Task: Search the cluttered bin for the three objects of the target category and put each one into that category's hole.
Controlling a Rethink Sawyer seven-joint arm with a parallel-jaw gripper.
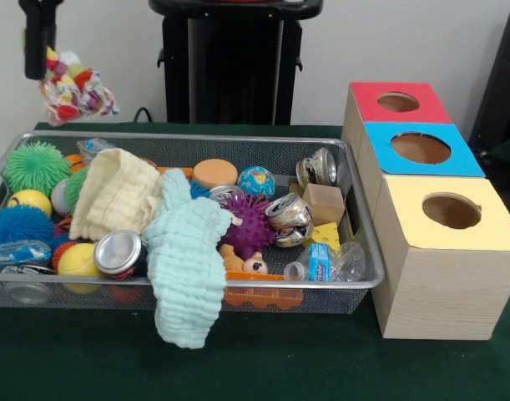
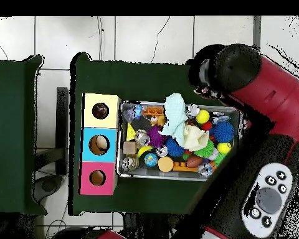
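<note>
My gripper (image 1: 39, 68) hangs high at the left in the front view, above the front of the mesh bin's (image 1: 196, 139) left end. It is shut on a multicoloured knotted fabric toy (image 1: 75, 88) that dangles clear of the bin. In the bin, a mint cloth (image 1: 184, 263) drapes over the front rim and a cream cloth (image 1: 113, 194) lies beside it. Crushed cans (image 1: 119, 251) (image 1: 288, 214) (image 1: 319, 167) and spiky balls in green (image 1: 36, 164), blue (image 1: 17, 224) and purple (image 1: 250, 224) lie among them. In the overhead view the arm (image 2: 258, 81) hides the gripper.
Three wooden boxes stand in a row beside the bin, with holes in a red top (image 1: 398, 102), a blue top (image 1: 421, 148) and a yellow top (image 1: 451, 210). The bin (image 2: 124, 171) also holds a globe ball (image 1: 256, 180), a wooden block (image 1: 325, 203) and a plastic bottle (image 1: 325, 263).
</note>
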